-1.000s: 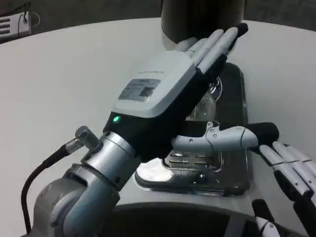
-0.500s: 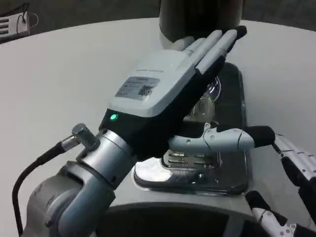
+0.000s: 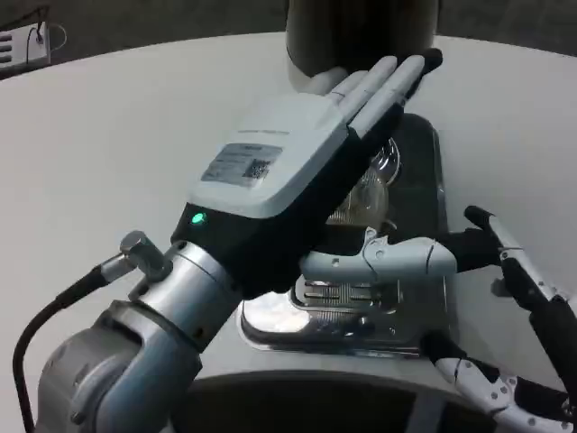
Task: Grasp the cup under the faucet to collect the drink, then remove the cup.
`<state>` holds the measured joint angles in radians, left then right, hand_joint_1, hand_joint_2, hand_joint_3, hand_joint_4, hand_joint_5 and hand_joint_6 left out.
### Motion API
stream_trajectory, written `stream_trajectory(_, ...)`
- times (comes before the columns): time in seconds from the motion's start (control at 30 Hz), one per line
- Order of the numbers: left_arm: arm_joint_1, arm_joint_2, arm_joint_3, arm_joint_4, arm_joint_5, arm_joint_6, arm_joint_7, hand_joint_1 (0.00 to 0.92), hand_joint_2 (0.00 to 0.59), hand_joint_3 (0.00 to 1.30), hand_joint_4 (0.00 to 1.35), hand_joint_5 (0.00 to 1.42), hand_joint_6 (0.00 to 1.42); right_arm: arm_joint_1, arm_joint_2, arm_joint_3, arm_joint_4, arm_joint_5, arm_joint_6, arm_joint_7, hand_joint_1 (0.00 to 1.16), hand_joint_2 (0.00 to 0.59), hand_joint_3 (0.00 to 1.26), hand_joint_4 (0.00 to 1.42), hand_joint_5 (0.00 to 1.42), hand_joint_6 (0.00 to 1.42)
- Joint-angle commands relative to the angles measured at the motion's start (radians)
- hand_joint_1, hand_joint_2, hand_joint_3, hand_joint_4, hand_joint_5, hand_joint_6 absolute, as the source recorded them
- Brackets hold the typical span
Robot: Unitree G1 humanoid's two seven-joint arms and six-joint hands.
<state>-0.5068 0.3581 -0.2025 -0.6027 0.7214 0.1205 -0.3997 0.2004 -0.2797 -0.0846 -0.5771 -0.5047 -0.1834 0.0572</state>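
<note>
**Robot's left hand reaches over drip tray toward a glass cup**

The robot's left hand point(image 3: 297, 171) stretches diagonally across a white table point(image 3: 117, 135), its white back uppermost and a green light glowing near the wrist. Its fingers point(image 3: 388, 77) lie straight and close together, pointing up toward the dark dispenser point(image 3: 361, 32) at the table's far edge, while the thumb point(image 3: 397, 257) juts out to the right, well apart from them; nothing is seen in its grasp. Under the palm, partly hidden, a clear cup point(image 3: 365, 203) stands on a shiny metal tray point(image 3: 424, 307) with a slotted grate. Whether the hand touches the cup cannot be told from this angle.

At lower right, the right hand point(image 3: 518, 334) hangs beside the tray's edge, its white-and-black fingers spread apart and holding nothing. One fingertip lies close to the left thumb's dark tip.

A black cable point(image 3: 54, 311) curls from a metal fitting at the left wrist, and the silver forearm point(image 3: 135, 361) fills the lower left corner. The tabletop is plain and matt, curving away at the back, where a dark floor point(image 3: 180, 18) shows beyond its rim. In the upper left corner, past the table, sits a white power strip point(image 3: 22, 41) with a thin cord. The tray's polished surface throws back pale reflections along its near lip.
</note>
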Motion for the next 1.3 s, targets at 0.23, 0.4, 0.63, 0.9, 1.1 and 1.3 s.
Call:
stream_trajectory(0.23,0.031,0.019,0.010,-0.034,0.007,-0.005,-0.022,0.000,0.088,0.02,0.00,0.05,0.01,-0.074,0.013,0.056,0.077,0.001,0.014,-0.009,0.50,0.262,0.02,0.07,0.12,0.24)
stream_trajectory(0.4,0.035,0.024,0.016,-0.047,0.011,-0.001,-0.029,0.000,0.090,0.02,0.00,0.05,0.01,-0.128,0.024,0.078,0.117,-0.028,0.032,-0.023,0.51,0.262,0.01,0.07,0.12,0.23)
stream_trajectory(0.63,0.043,0.028,0.025,-0.064,0.014,0.006,-0.042,0.000,0.090,0.02,0.00,0.05,0.01,-0.192,0.036,0.102,0.165,-0.048,0.063,-0.033,0.51,0.261,0.01,0.06,0.11,0.22)
stream_trajectory(0.9,0.048,0.026,0.029,-0.075,0.018,0.010,-0.045,0.000,0.090,0.02,0.00,0.05,0.01,-0.247,0.049,0.131,0.221,-0.068,0.090,-0.050,0.51,0.261,0.00,0.06,0.10,0.21)
stream_trajectory(1.1,0.144,-0.045,0.083,-0.111,0.048,-0.038,0.147,0.000,0.106,0.00,0.00,0.05,0.00,-0.272,0.046,0.140,0.232,-0.067,0.096,-0.065,0.51,0.261,0.00,0.05,0.10,0.21)
stream_trajectory(1.3,0.321,-0.128,0.150,-0.149,0.052,-0.131,0.384,0.000,0.125,0.00,0.00,0.05,0.00,-0.273,0.037,0.142,0.238,-0.058,0.092,-0.065,0.51,0.261,0.00,0.05,0.10,0.21)
